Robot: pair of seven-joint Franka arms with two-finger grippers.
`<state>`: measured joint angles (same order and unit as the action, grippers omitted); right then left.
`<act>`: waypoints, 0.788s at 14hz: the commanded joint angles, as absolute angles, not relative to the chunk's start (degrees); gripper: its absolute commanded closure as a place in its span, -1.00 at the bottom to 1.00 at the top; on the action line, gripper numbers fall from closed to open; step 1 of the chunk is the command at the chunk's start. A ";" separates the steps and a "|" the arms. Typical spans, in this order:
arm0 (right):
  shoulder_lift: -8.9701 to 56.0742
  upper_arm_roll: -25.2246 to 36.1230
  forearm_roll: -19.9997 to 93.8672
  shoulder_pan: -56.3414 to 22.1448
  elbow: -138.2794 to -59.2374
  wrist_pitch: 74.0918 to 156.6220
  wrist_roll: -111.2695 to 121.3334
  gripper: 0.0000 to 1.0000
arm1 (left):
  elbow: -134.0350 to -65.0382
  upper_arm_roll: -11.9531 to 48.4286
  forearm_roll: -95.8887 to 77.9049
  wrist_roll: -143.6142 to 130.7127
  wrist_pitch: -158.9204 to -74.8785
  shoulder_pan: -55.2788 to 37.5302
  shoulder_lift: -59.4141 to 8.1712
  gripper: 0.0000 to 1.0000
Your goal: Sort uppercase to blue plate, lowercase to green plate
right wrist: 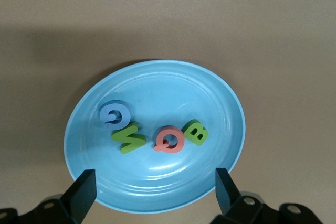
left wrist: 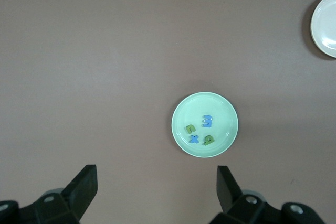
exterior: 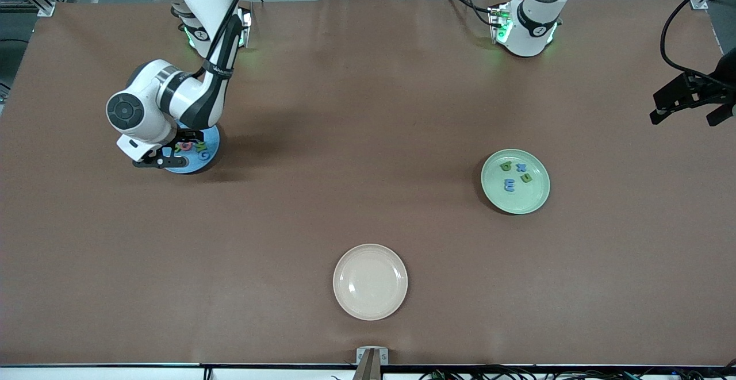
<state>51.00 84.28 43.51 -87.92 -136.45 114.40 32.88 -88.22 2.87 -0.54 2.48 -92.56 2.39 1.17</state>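
Right gripper (right wrist: 152,195) low over blue plate (right wrist: 220,103), fingers spread wide, holding nothing. In that sky-blue plate: blue G (right wrist: 114,114), green N (right wrist: 127,137), pink-red Q (right wrist: 169,140), green B (right wrist: 195,132). Left gripper (left wrist: 156,190) also spread wide, empty, waiting high over the table's left-arm end. On pale green plate (exterior: 535,196): green g/q (exterior: 506,166), blue cross (exterior: 521,167), green u (exterior: 526,177), blue m (exterior: 509,184). Cream plate (exterior: 370,281) nearest the front camera.

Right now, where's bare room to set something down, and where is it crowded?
The cream plate holds nothing, and brown table lies bare between it, the blue plate and the green plate. Crowded: the blue plate, holding four letters under the open right gripper, and the green plate, holding four more.
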 commanded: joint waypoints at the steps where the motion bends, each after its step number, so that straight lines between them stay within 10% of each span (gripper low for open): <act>1: 49.57 85.34 44.21 -87.01 -135.62 112.68 33.57 -1.00 | -87.89 2.81 -1.23 3.43 -92.02 2.29 1.67 -1.00; 11: 45.20 87.37 40.44 -64.45 -104.98 81.93 29.29 -1.00 | -87.89 2.81 -1.23 3.34 -92.02 2.29 1.76 -1.00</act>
